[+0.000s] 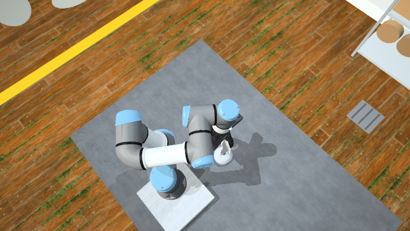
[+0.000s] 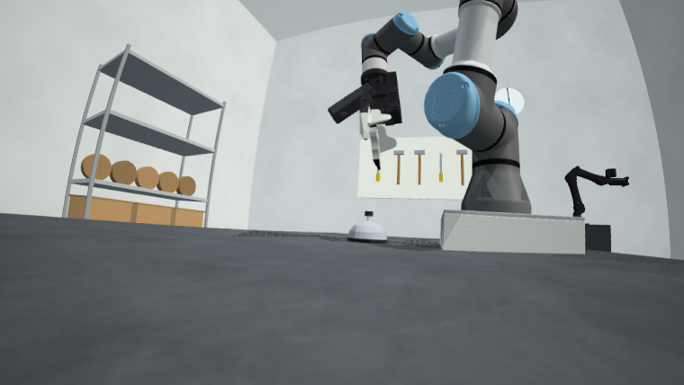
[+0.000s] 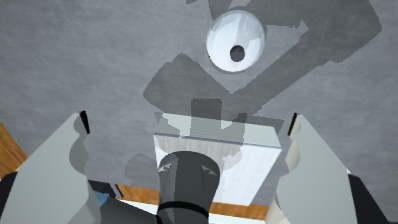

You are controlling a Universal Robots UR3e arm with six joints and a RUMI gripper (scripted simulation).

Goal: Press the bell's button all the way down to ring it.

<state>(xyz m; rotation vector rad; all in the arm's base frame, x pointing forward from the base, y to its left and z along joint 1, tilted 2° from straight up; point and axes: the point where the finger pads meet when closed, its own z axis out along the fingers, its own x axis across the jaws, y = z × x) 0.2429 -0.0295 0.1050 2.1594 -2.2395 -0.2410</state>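
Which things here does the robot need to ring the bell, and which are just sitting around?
Needed for the job:
- bell on the grey mat
- its black button
- gripper, open and empty, up above the bell

Just sitting around:
- shelf rack with round logs and boxes
- tool poster on the wall
- small black arm in the background
- floor grate
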